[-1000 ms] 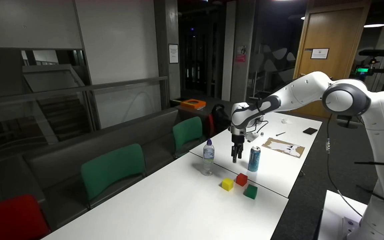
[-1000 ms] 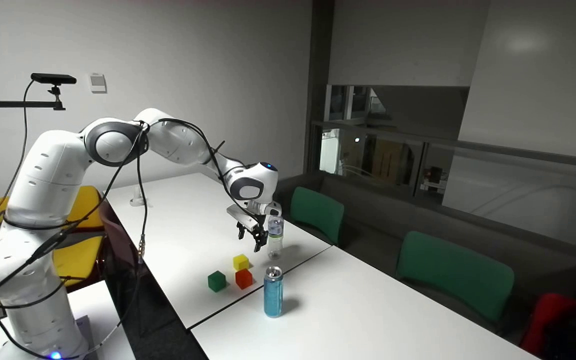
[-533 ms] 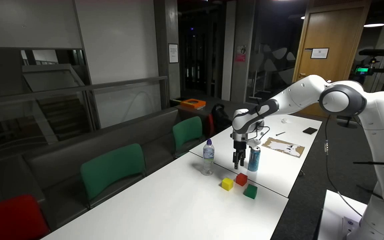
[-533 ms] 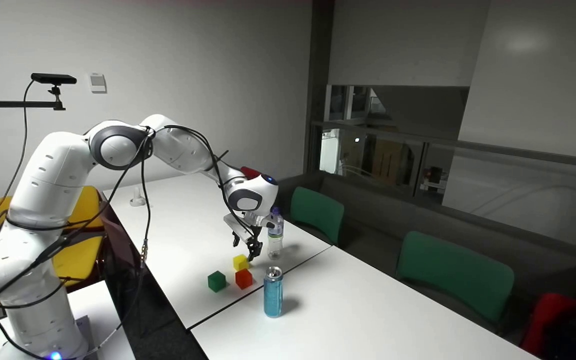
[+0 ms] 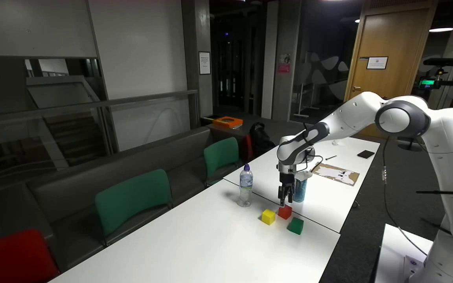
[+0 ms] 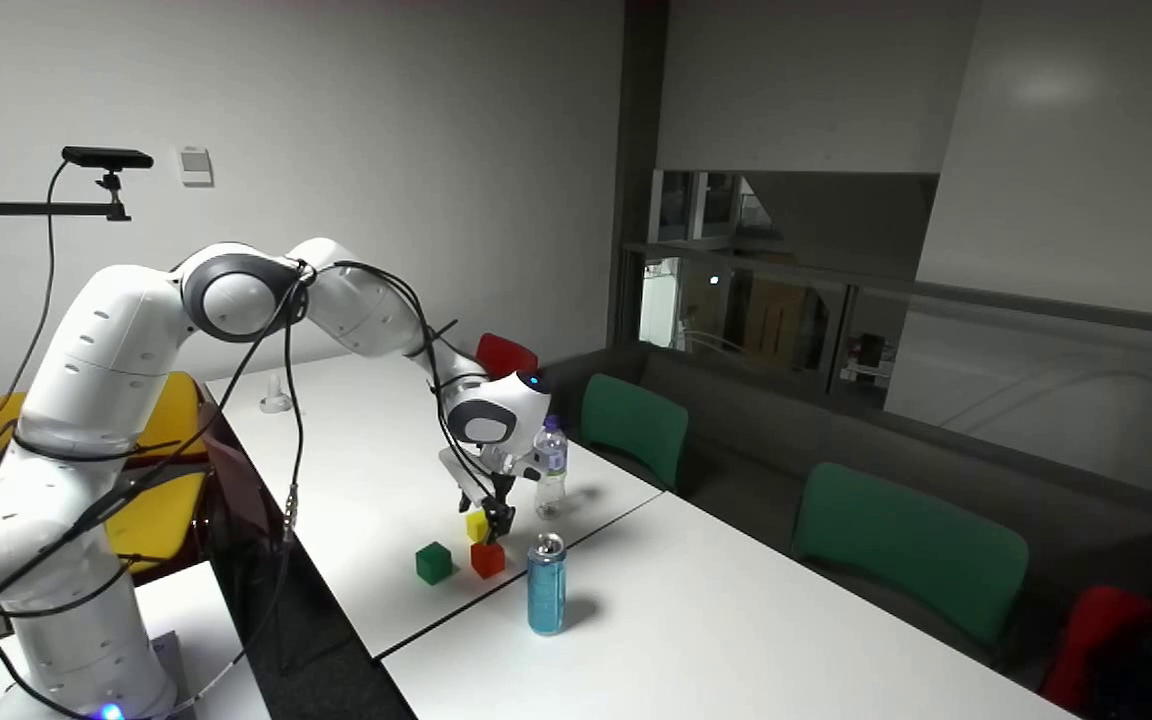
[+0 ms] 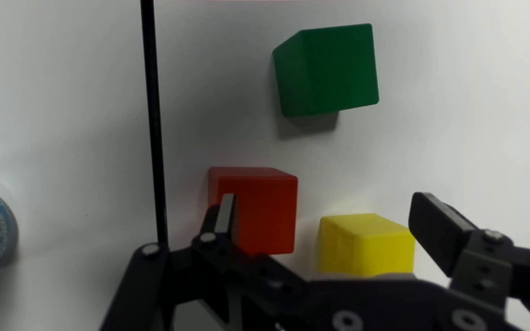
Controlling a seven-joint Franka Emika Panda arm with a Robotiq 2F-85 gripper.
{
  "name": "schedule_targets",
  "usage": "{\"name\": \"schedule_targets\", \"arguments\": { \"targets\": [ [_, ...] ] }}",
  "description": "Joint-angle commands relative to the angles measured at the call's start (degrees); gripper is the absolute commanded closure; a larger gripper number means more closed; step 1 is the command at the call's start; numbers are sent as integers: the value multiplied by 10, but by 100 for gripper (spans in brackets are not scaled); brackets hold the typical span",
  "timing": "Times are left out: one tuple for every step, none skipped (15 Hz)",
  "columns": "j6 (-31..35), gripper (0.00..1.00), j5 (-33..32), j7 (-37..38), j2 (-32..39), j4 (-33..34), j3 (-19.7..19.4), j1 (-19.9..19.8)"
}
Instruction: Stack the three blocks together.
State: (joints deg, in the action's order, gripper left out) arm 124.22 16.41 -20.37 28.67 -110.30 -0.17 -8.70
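In an exterior view, black 2-finger gripper (image 5: 286, 201) is hanging low by the small red cube (image 5: 284, 213); small yellow cube (image 5: 268, 217) is sitting left, small green cube (image 5: 295, 226) nearer and right. In an exterior view, all 3 cubes are resting on the white table (image 6: 366, 470), blue metal can (image 6: 547, 590) standing nearer right. Wrist view: jaws are standing spread, 1 finger (image 7: 219, 225) overlapping red, yellow showing between; can't tell contact.
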Motion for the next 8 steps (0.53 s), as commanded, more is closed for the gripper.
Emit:
{"name": "schedule_targets", "arguments": {
  "targets": [
    [25,0,-1,33,-21,-24,-3,-7],
    [30,0,2,47,-23,-25,-5,-8],
    [38,0,9,58,-25,-27,-5,-10],
    [20,0,-4,42,0,-1,1,-10],
    [23,0,-4,50,0,-1,-1,-10],
    [24,0,-4,53,-1,-1,-2,-10],
    [24,0,-4,54,-1,-1,-2,-10],
    [24,0,-4,54,-1,-1,-2,-10]
  ]
}}
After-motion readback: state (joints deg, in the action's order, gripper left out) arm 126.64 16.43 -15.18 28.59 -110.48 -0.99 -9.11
